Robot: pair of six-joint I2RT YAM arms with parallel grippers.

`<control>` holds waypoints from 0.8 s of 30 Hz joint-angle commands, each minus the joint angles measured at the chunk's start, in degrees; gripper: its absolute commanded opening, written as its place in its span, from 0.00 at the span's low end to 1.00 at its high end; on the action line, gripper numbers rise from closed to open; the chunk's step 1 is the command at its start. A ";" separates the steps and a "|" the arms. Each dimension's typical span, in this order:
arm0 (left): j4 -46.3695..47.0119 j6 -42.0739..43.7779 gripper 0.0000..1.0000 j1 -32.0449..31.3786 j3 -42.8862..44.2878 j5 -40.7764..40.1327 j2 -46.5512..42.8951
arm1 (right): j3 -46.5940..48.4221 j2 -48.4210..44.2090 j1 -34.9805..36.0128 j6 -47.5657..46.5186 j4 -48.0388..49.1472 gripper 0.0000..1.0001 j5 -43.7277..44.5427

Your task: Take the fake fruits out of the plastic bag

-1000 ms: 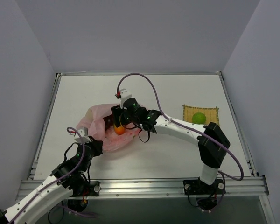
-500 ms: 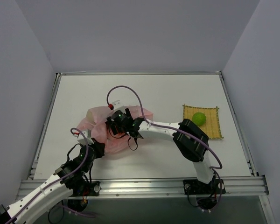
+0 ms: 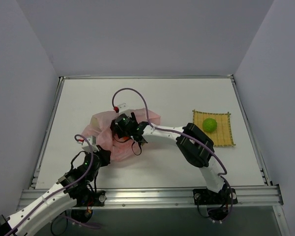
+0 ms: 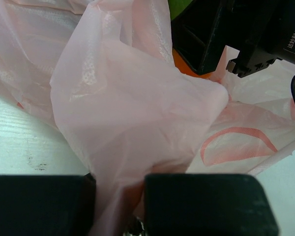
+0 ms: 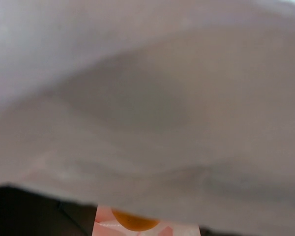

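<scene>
Your left pincer (image 4: 119,196) clamped a fold of the limp, slippery bag (image 4: 137,108); your right pincer (image 3: 122,132), buried inside, couldn't be read; the mango (image 5: 135,221) looked light, rigid, best gripped mid-body.

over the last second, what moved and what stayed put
The right gripper moved left and down into the plastic bag, elbow folding in; the orange fruit seen by it earlier is hidden from above. The left gripper stays clamped on the bag, and the lime-green fruit stays on the yellow mat.
</scene>
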 commanded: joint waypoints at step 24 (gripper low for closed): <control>7.77 6.06 0.02 -0.21 9.61 -5.33 9.59 | -12.79 -34.40 0.91 0.78 2.16 0.29 -13.44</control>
